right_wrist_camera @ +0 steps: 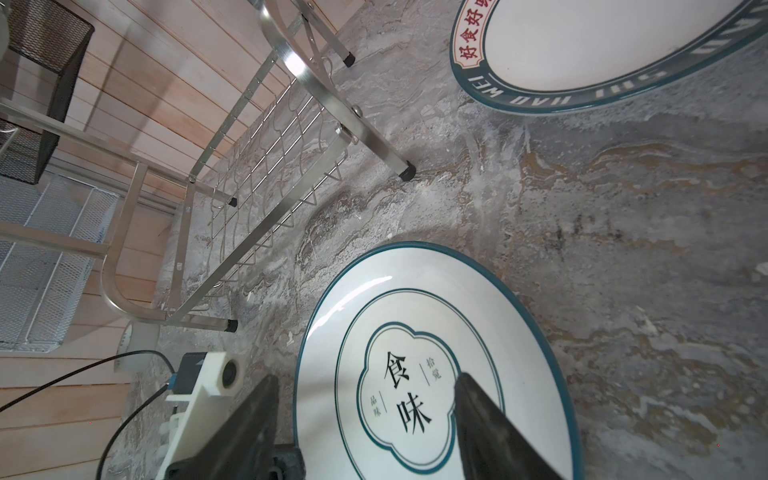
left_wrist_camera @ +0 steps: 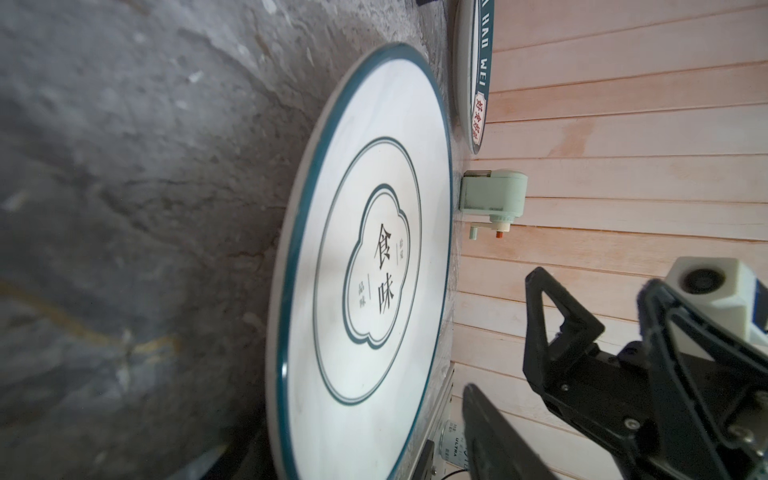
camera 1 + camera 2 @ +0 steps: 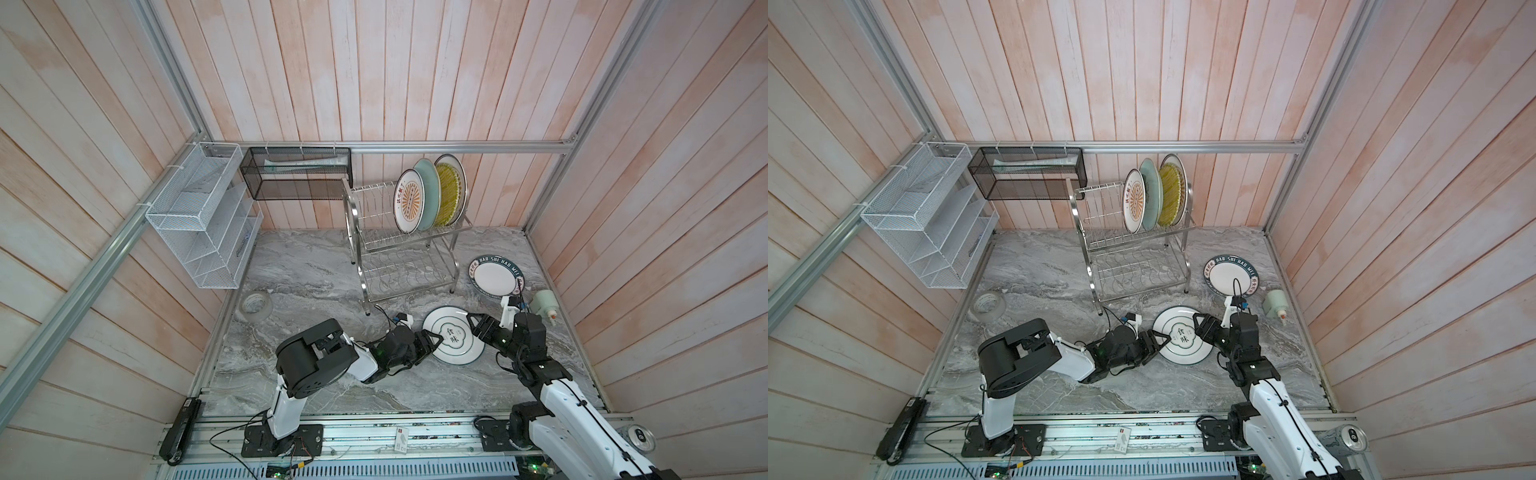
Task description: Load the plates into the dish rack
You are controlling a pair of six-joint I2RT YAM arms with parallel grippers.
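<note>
Cloud-outline plate (image 3: pixel 457 351): lies face up on the worktop (image 3: pixel 311 291), between the two sets of jaws.

Left gripper (image 3: pixel 435 345): jaws spread about the plate's near rim, one finger over the face and one at the edge below. In the left wrist view a gap shows between the upper finger (image 2: pixel 494 436) and the plate, so no pinch is made yet.

Right gripper (image 3: pixel 471 325): hovers at the opposite rim, jaws spread and empty. In the right wrist view one finger stands over the plate's face and the other outside the rim.

Lettered-rim plate (image 3: pixel 496 276): lies flat on the worktop beyond the right jaws, apart from the first plate and untouched.

Dish rack (image 3: pixel 351 224): stands beyond both sets of jaws. Its upper tier holds four plates upright between the prongs, at the end on the right jaws' side:
- sunburst plate (image 3: pixel 409 203), in front
- pale green plate (image 3: pixel 430 187)
- yellow woven plate (image 3: pixel 449 195)
- white plate (image 3: pixel 453 160), at the back, face hidden

The slots toward the left jaws' side are free, and the lower tier carries nothing.

Tape roll (image 3: pixel 257 305): well apart, outward of the left jaws; not part of the load.

Progress, as judged: four plates loaded, two to go. The step in hand is the pick-up of the plate between the jaws.
</note>
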